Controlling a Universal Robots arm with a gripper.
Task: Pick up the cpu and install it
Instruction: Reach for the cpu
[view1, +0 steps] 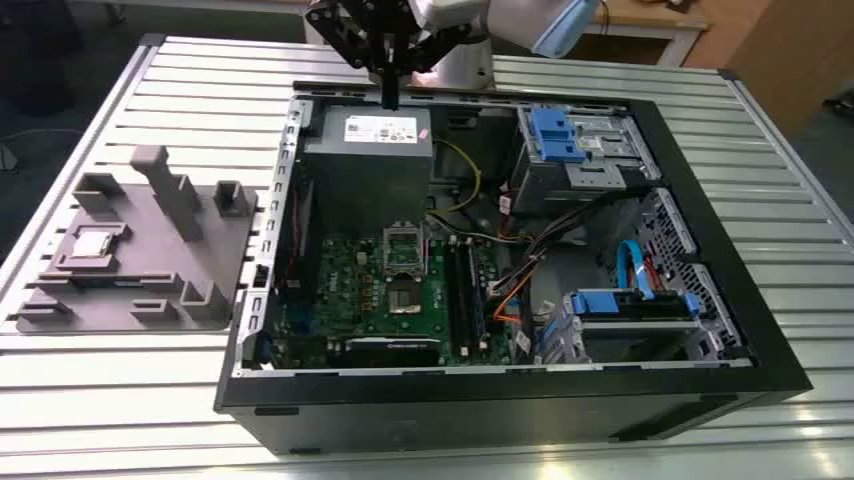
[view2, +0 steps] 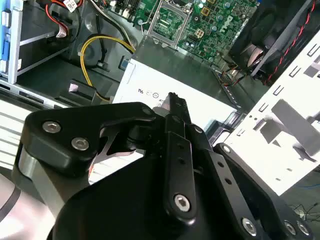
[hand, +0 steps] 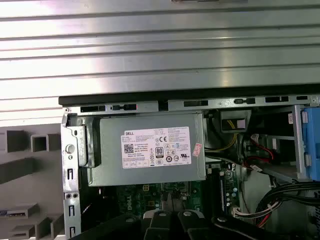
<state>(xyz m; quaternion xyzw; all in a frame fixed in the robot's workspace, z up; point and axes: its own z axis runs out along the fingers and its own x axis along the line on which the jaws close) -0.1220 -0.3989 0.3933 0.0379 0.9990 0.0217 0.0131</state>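
Black linkage of the gripper (view2: 175, 100) sits closest to the lens in the second wrist view. The 2 jaws are pressed together, with nothing between them. The fingertips point down at the white label of the grey power-supply box (view2: 165, 82).

Exterior view:
- Gripper hangs over the far rim of the open computer case (view1: 507, 400), above the power-supply box and clear of it.
- The case lies on its side on a slatted metal table (view1: 134, 400), interior facing up.
- The cpu (view1: 90, 245) is well apart from the gripper, toward the exterior view's left. It rests flat in a square recess of a grey moulded holder (view1: 134, 295), pale metal top up. The holder sits on the table just beside the case wall.
- Green board (view1: 340, 300) occupies the case floor below the power-supply box. Its dark square socket (view1: 404, 293) is uncovered. A metal frame (view1: 404, 245) stands between the socket and the power-supply box.
- 2 blue drive carriers: 1 at the far side (view1: 554, 135), 1 nearer the front (view1: 627, 305), both toward the exterior view's right.

First wrist view: power-supply box seen from above, label up, seated in the case corner next to the slatted table. Part of the grey holder is visible outside the case wall.

Second wrist view: a yellow cable (view2: 100, 42) loops beside the power-supply box.
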